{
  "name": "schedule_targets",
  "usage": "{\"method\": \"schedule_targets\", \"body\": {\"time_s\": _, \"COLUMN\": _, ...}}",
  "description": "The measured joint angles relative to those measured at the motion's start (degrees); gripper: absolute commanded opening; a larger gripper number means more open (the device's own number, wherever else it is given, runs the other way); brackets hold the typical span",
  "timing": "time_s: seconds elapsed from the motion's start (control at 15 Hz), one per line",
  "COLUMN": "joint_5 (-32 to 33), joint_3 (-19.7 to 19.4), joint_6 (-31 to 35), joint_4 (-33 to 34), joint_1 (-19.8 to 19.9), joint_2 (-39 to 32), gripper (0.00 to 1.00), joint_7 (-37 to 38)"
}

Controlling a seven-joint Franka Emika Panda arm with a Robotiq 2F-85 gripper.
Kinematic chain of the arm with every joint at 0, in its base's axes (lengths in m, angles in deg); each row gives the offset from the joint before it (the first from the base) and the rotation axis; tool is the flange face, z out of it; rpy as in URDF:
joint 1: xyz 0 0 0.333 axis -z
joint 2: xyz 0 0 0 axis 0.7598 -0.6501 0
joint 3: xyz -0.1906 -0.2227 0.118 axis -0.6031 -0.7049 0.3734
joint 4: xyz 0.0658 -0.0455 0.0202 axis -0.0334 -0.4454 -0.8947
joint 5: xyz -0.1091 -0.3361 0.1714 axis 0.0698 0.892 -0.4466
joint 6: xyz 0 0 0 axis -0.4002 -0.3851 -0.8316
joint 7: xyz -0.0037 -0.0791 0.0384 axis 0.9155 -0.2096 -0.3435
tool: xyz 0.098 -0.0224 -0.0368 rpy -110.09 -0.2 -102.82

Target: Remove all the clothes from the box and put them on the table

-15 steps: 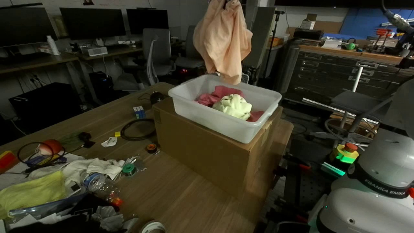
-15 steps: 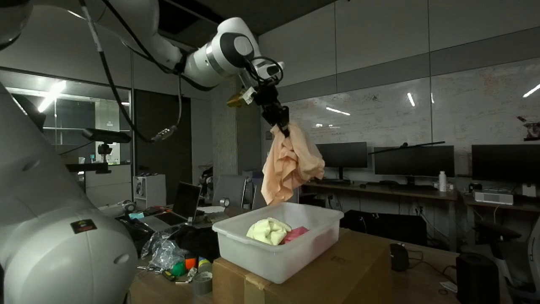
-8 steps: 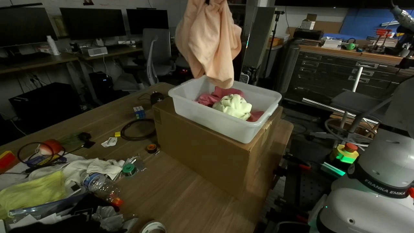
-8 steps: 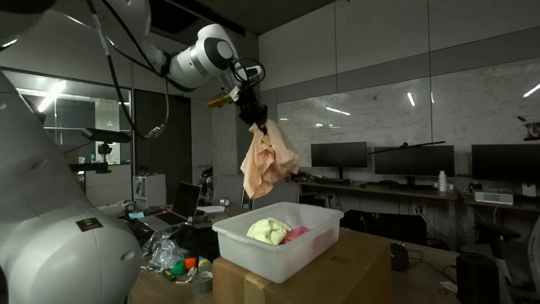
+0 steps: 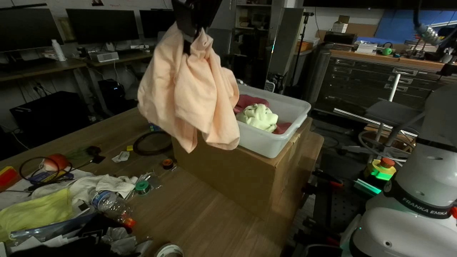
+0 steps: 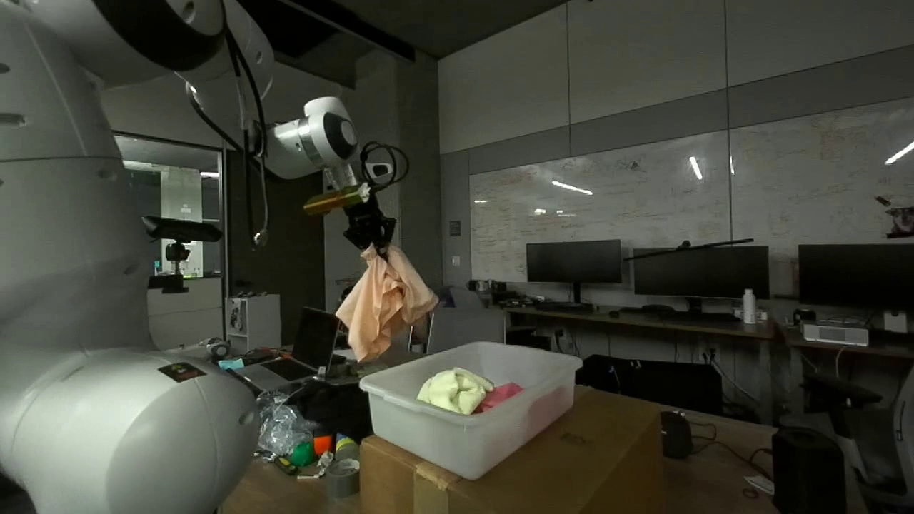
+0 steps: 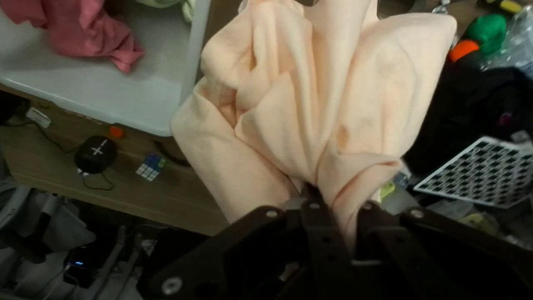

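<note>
My gripper (image 5: pixel 191 39) is shut on a peach cloth (image 5: pixel 192 92), which hangs crumpled below the fingers, clear of the table (image 5: pixel 200 214). The gripper (image 6: pixel 378 250) and cloth (image 6: pixel 385 300) also show in an exterior view. In the wrist view the cloth (image 7: pixel 308 91) spreads from the fingers (image 7: pixel 337 216) beside the white bin's wall (image 7: pixel 125 108). The white bin (image 5: pixel 267 142) holds a pale green cloth (image 5: pixel 259 117) and a red-pink cloth (image 5: pixel 250 101). They also show in an exterior view, the green one (image 6: pixel 453 391) in front of the pink one (image 6: pixel 500 395).
The bin stands on a cardboard box (image 5: pixel 228 175) on the table. Clutter lies at one side: a yellow cloth (image 5: pixel 39 210), a plastic bottle (image 5: pixel 110 205) and green tape (image 5: pixel 142 186). A black cable coil (image 5: pixel 151 142) lies beside the cardboard box. A laptop (image 6: pixel 314 343) stands behind.
My gripper has carried the peach cloth sideways from above the bin to beside it, and has lowered since half a second ago. The cloths in the bin have not moved.
</note>
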Motion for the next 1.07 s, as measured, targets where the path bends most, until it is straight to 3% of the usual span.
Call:
{"method": "schedule_targets", "body": {"time_s": 0.07, "joint_5": -0.11, "joint_3": 0.11, "joint_6": -0.72, "joint_4": 0.48, "joint_1": -1.37, "joint_2": -1.37, "gripper": 0.17, "joint_7": -1.62}}
{"method": "schedule_targets", "body": {"time_s": 0.13, "joint_5": -0.16, "joint_3": 0.16, "joint_6": -1.55, "joint_4": 0.90, "joint_1": -2.62, "joint_2": -2.62, "gripper": 0.36, "joint_7": -3.37}}
{"method": "schedule_targets", "body": {"time_s": 0.67, "joint_5": 1.20, "joint_3": 0.17, "joint_6": -10.85, "joint_4": 3.24, "joint_1": -7.14, "joint_2": -7.55, "gripper": 0.95, "joint_7": -19.16}}
{"method": "schedule_targets", "body": {"time_s": 0.73, "joint_5": 2.20, "joint_3": 0.04, "joint_6": -11.32, "joint_4": 3.24, "joint_1": -7.13, "joint_2": -7.56, "gripper": 1.00, "joint_7": -19.33}}
{"method": "schedule_targets", "body": {"time_s": 1.07, "joint_5": 4.60, "joint_3": -3.54, "joint_6": -12.57, "joint_4": 3.10, "joint_1": -5.37, "joint_2": -7.51, "gripper": 1.00, "joint_7": -15.61}}
